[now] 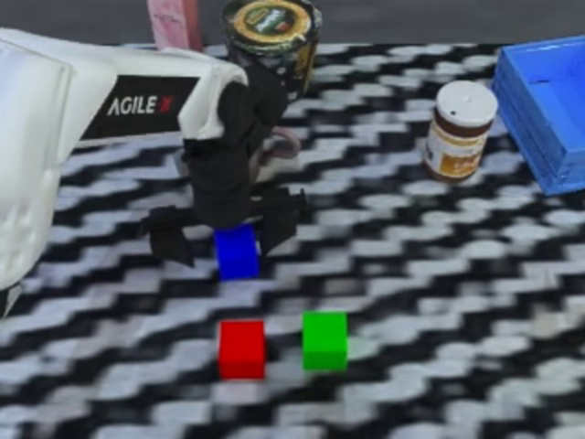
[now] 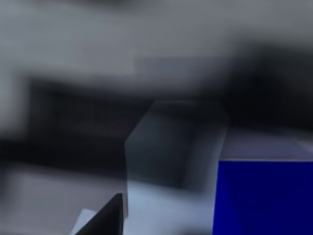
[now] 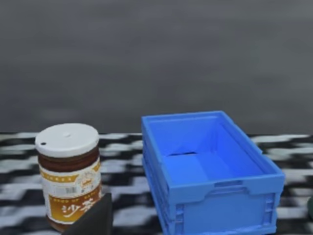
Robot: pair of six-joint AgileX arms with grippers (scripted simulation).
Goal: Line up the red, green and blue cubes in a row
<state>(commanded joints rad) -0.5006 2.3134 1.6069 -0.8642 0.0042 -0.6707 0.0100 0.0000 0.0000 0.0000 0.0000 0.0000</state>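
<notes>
L gripper [image 1: 224,233] straddles small matte deep-blue cube [image 1: 238,252], jaws wide — centre, close, then set it 9 o'clock of red cube [image 1: 241,348], w/ green cube [image 1: 324,340] aligned.

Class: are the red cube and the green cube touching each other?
Apart. The top view shows a strip of patterned tablecloth between the red cube and the green cube, which sit side by side without contact.
</notes>
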